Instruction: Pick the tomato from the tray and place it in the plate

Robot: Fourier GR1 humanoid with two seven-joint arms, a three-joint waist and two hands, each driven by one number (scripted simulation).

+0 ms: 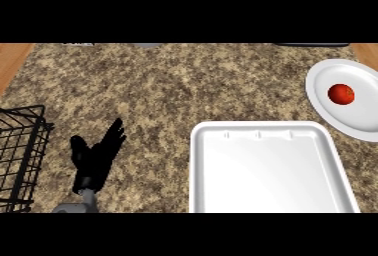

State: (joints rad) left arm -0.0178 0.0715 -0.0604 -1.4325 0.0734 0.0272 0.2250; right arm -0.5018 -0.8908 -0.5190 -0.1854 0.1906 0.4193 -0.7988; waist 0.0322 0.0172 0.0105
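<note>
Red tomato (pixel 341 94) on plate (pixel 347 115), round, axis unclear | left hand (pixel 94 155) fingers straight

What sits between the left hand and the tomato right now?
In the head view, the white tray lies between the left hand and the tomato, which rests on the plate; otherwise only bare counter.

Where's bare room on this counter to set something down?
Widest bare patch: the counter above the white tray, between the wire basket and the plate. The tray itself holds nothing. Tighter: the strip between basket and tray, where the left hand rests, and the tray-plate gap.
</note>
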